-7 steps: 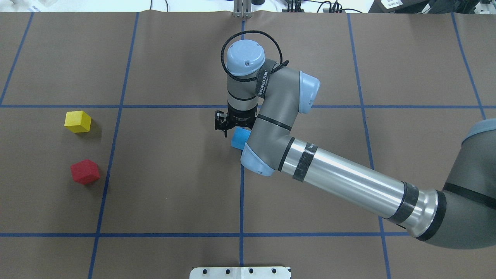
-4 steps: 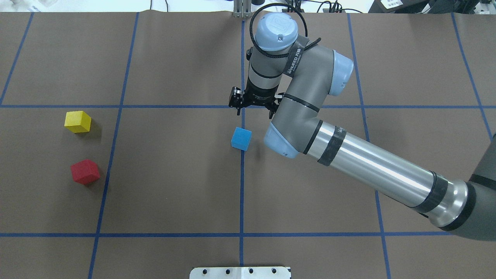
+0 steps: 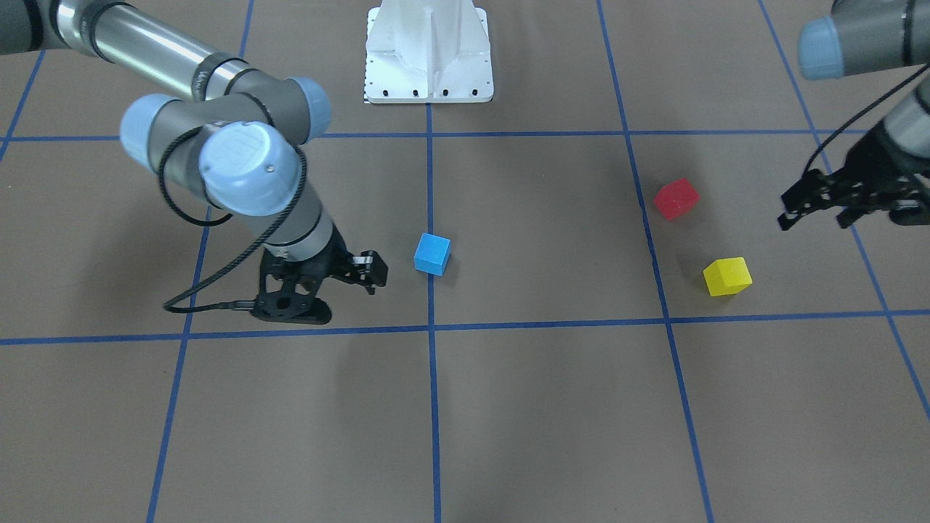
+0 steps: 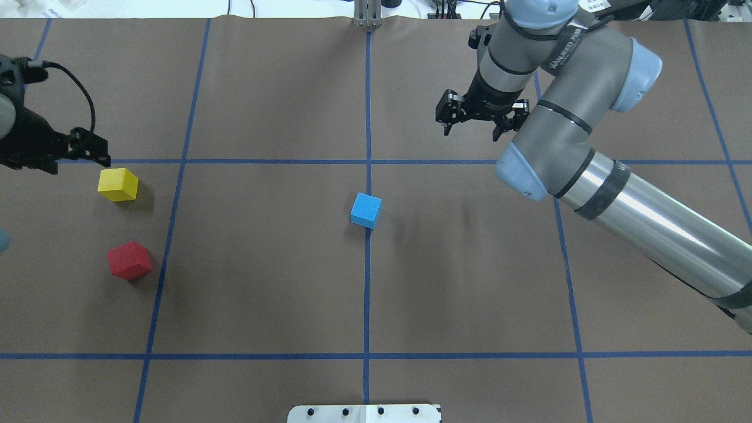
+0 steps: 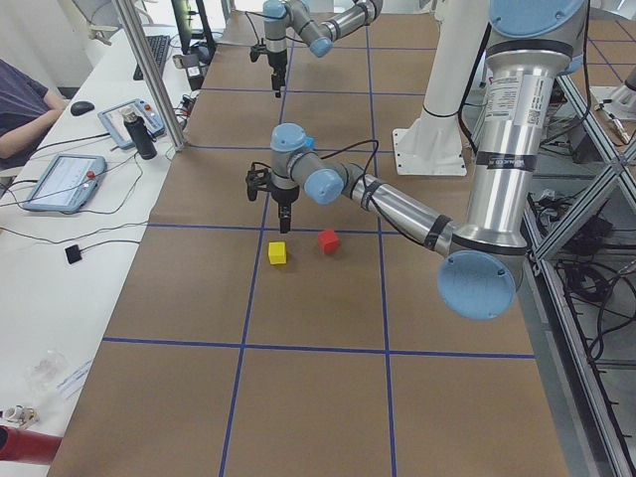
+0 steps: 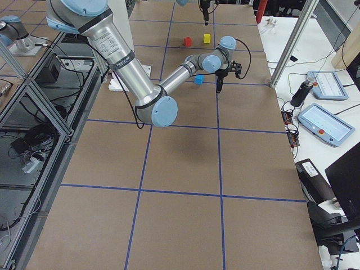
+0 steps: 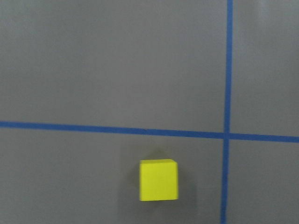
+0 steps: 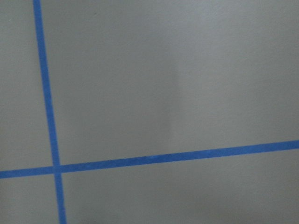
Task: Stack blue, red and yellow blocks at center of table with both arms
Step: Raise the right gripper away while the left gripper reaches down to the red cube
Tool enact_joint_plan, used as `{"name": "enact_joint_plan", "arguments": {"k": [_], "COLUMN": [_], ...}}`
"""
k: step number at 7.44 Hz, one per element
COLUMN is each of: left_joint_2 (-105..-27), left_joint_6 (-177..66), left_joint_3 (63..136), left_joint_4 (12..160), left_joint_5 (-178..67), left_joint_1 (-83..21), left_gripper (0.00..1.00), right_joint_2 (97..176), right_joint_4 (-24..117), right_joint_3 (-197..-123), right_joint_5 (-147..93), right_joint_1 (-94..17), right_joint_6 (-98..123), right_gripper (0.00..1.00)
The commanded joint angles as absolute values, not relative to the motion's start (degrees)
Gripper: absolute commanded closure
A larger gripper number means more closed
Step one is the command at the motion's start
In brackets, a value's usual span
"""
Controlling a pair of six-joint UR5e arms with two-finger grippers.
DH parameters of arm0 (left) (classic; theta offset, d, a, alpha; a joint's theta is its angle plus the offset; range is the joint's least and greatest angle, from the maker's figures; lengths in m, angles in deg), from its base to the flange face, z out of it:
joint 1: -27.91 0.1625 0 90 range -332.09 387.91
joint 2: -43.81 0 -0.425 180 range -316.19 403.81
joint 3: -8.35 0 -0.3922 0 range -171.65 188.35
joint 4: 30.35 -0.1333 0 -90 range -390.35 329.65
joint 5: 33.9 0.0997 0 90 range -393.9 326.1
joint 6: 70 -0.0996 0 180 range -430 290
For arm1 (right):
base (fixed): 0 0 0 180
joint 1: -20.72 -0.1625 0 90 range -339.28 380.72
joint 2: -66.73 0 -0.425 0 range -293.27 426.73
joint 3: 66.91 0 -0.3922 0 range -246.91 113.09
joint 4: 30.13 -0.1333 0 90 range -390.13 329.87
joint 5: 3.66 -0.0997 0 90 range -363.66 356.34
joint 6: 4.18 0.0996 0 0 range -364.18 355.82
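The blue block (image 4: 365,210) (image 3: 432,254) sits alone on the brown table at the centre, by a blue tape line. The yellow block (image 4: 118,184) (image 3: 726,276) and the red block (image 4: 129,260) (image 3: 676,198) lie apart at the table's left. My right gripper (image 4: 472,126) (image 3: 345,298) is open and empty, raised to the far right of the blue block. My left gripper (image 4: 79,160) (image 3: 814,220) is open and empty, hovering just beyond the yellow block. The yellow block shows low in the left wrist view (image 7: 159,180). The right wrist view shows only table and tape.
The robot's white base plate (image 4: 364,413) (image 3: 429,58) is at the near edge. A metal post (image 4: 367,14) stands at the far edge. A side desk with tablets (image 5: 60,179) and a seated person lies beyond the table's far side.
My right gripper has left the blue block on the table and moved up and away to the far right. My left gripper has come into view near the yellow block.
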State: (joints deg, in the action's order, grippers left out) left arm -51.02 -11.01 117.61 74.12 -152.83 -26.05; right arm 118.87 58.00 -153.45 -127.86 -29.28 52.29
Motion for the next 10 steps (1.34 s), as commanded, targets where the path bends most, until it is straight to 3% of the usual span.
{"name": "enact_joint_plan", "arguments": {"k": [1,3,10], "left_joint_2": [-45.8,-44.6,-43.3], "left_joint_6": [1.9,5.5,5.5], "left_joint_3": [118.4,118.4,118.1], "left_joint_4": [83.2,83.5,83.4], "left_joint_5": [-145.8,-140.3,-140.2], "left_joint_1": [-16.2,-9.4,-7.2], "left_gripper": [0.0,0.0,0.01], "right_joint_2": [123.3,124.2,125.1], "right_joint_4": [58.1,58.1,57.9], "right_joint_3": [-155.5,-155.6,-156.0], "right_joint_5": [-128.7,-128.7,-128.6], "right_joint_1": [-32.7,-33.5,-33.6], "right_joint_6": [46.4,45.7,45.7], "right_gripper": [0.0,0.0,0.0]}}
